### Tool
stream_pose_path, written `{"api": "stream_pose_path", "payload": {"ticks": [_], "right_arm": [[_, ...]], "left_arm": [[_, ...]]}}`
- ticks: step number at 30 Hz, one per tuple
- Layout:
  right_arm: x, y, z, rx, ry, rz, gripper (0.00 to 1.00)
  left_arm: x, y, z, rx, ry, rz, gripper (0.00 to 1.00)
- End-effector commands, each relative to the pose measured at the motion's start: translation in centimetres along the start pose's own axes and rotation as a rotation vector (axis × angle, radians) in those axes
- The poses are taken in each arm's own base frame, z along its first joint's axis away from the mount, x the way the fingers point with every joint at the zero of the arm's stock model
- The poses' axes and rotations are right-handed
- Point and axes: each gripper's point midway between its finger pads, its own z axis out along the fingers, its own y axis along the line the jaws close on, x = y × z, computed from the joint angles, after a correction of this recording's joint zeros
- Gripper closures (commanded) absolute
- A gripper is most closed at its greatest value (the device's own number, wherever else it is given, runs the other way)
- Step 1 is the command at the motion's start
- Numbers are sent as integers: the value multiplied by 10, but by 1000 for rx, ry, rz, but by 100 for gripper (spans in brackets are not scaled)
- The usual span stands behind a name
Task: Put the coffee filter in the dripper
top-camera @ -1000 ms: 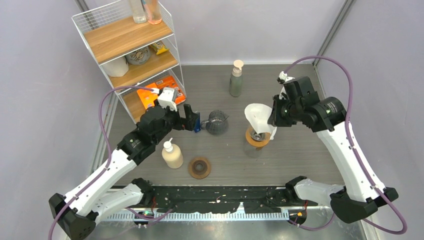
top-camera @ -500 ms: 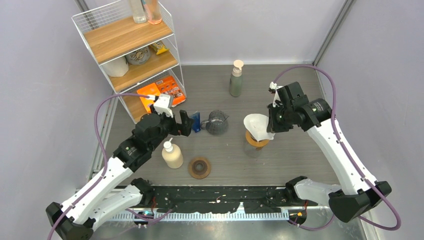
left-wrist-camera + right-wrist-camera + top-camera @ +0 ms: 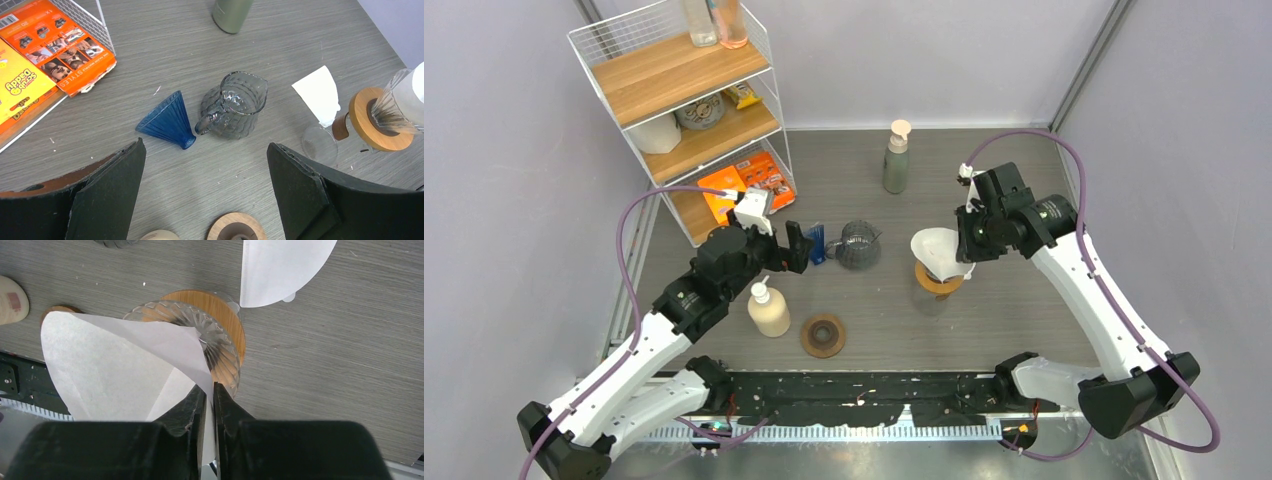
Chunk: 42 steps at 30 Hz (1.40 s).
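The filter point(image 3: 115, 365) is pinched by its edge in the right gripper point(image 3: 210, 392), jaws squeezed narrow on the paper. It sits tilted on the dripper point(image 3: 217, 352) at the middle of the wrist view, with the white cone spilling toward the lower left over the glass rim. Whether its tip is down inside the ribs is hard to tell from here. The tidy way through is to square the paper over the dripper's mouth, lower until the cone seats evenly, then let go. The left gripper point(image 3: 205, 147), jaws wide and empty, hangs near the jug point(image 3: 232, 105), well apart from the work.
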Motion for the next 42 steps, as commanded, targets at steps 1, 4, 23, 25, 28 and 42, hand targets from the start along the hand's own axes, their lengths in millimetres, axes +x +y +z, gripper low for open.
{"api": "stream_pose_path", "payload": {"ticks": [1,4,23,25,28,42], "right_arm": [[-15,-3,-4,14,-64,-11,81],[-18,-5,-6,29,-77,-5,77],[-36,-9,-47,66,-199,15,49],[-40,-7,-56,53,-226,21,49],[-42,4,-65,-6,-246,25,49],[-35,26,-36,-82,-172,84,61]], "left_arm": [[-15,-3,0,18,-60,-1,0],[-15,-3,0,14,-60,-1,1],[-15,1,-3,-1,-69,-2,0],[-15,2,-3,-3,-70,0,0],[-15,3,-4,-8,-74,0,0],[-16,4,-5,-11,-82,-5,0]]}}
